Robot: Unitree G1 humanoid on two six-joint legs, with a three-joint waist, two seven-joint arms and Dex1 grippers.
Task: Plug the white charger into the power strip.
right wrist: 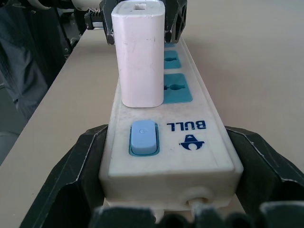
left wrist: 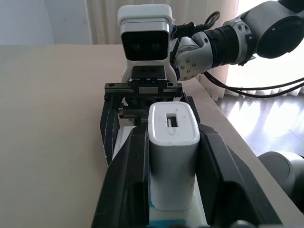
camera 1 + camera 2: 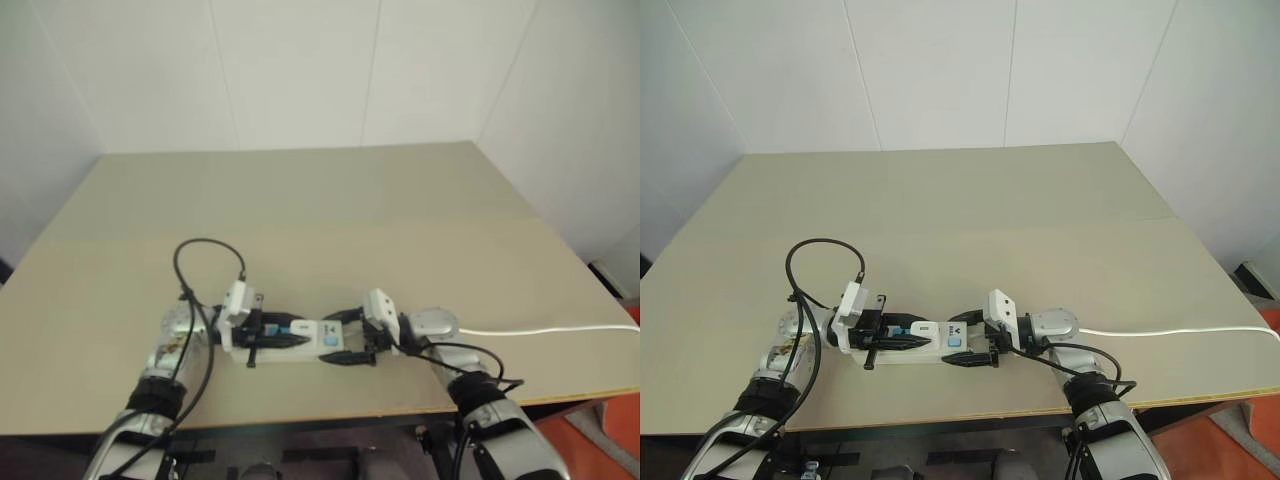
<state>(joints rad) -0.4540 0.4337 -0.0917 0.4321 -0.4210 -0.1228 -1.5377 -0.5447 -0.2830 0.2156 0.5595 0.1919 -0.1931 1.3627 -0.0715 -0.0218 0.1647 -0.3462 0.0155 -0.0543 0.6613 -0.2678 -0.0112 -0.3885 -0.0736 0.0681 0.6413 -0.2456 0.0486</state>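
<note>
The white charger (image 1: 139,52) stands upright in the power strip (image 1: 166,137) (socket nearest the blue switch (image 1: 143,137)), clamped by the left gripper (image 2: 173,161); the right gripper (image 1: 168,190) clasps the strip's switch end on the table (image 3: 940,200).

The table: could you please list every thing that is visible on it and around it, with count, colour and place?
white charger: one, white, standing upright on the power strip, on the socket next to the switch, between the left gripper's fingers.
power strip: one, white with blue socket faces, lying near the front edge of the table, its switch end between the right gripper's fingers.
switch: one, light blue, at the power strip's end by the right gripper.
cord: one, white, running from the strip's end to the table's right edge.
table: one, beige, against white walls.
left gripper: one, black fingers, shut on the white charger.
right gripper: one, black fingers, shut on the power strip.
</note>
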